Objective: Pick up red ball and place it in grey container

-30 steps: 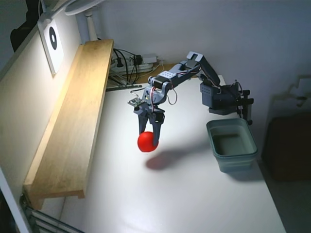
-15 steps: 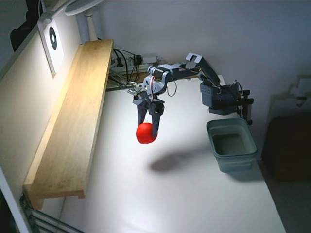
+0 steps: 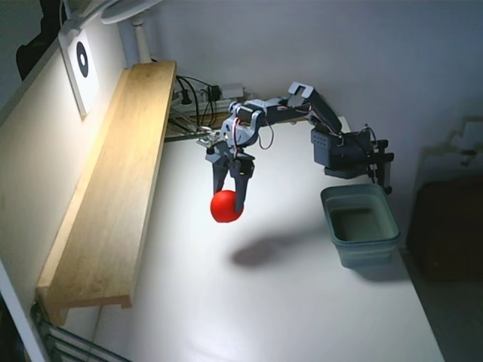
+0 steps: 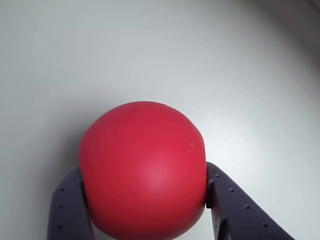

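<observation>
From the fixed view I see the arm reaching out from its base at the far right edge of the desk [image 3: 302, 302], upper links stretched leftward and the wrist bent so the end effector [image 3: 229, 205] points down at a slant. It is clenched on the red ball [image 3: 226, 207], one finger on each side, and the ball hangs clear of the white surface; its shadow [image 3: 260, 251] lies on the desk below and to the right, apart from the ball. The grey container [image 3: 361, 225] sits on the desk near the arm's base, well to the right of the ball, its mouth open and upward. A long wooden shelf [image 3: 113, 181] runs along the left wall, with a power strip and cables [image 3: 200, 96] at the back behind the arm.

In the wrist view I get what the fixed camera cannot give me: the red ball [image 4: 143, 171] fills the lower middle of the picture, and the dark fingers [image 4: 70, 207] press against its left and right flanks, touching it on both sides. Only bare white desk shows behind it there; the container, the shelf and the arm's own links appear in the fixed view alone.
</observation>
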